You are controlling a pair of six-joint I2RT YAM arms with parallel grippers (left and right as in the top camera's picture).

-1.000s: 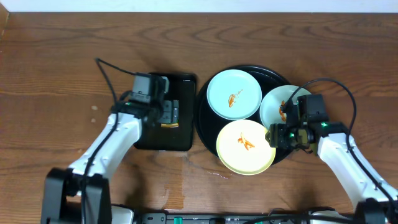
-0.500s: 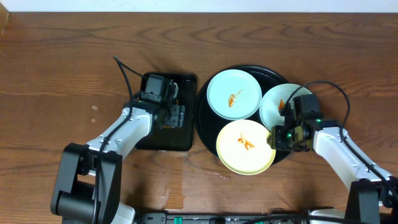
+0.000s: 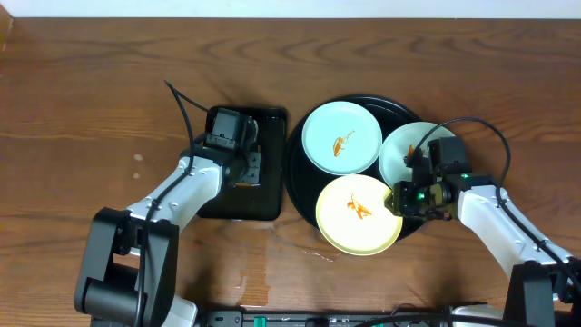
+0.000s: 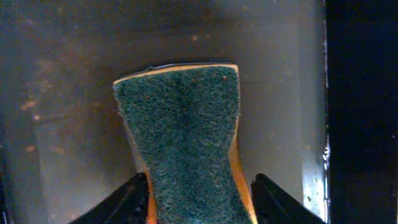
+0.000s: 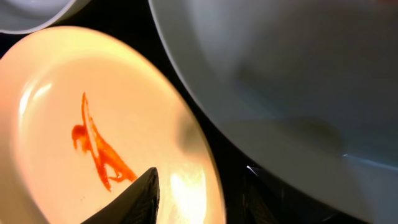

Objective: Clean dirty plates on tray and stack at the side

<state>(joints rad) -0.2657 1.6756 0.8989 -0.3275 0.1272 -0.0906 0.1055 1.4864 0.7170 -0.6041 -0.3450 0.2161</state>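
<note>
Three smeared plates lie on the round black tray (image 3: 299,182): a mint one (image 3: 341,136) at the back, a second mint one (image 3: 406,151) on the right, and a yellow one (image 3: 356,216) in front. My right gripper (image 3: 398,198) is open and low at the yellow plate's right rim. In the right wrist view (image 5: 202,205) one finger is over the yellow plate (image 5: 93,112) and the other is outside its rim, beside the mint plate (image 5: 280,74). My left gripper (image 3: 245,162) (image 4: 199,186) is shut on a green-and-orange sponge (image 4: 180,124).
The left gripper and sponge sit over a small rectangular black tray (image 3: 231,204) just left of the round tray; its wet floor (image 4: 74,93) shows in the left wrist view. Brown wooden table (image 3: 82,109) lies all round. Cables loop above both arms.
The left arm shifted slightly right over the rectangular tray. The right gripper edged left onto the yellow plate's rim. Little moved in the last half second.
</note>
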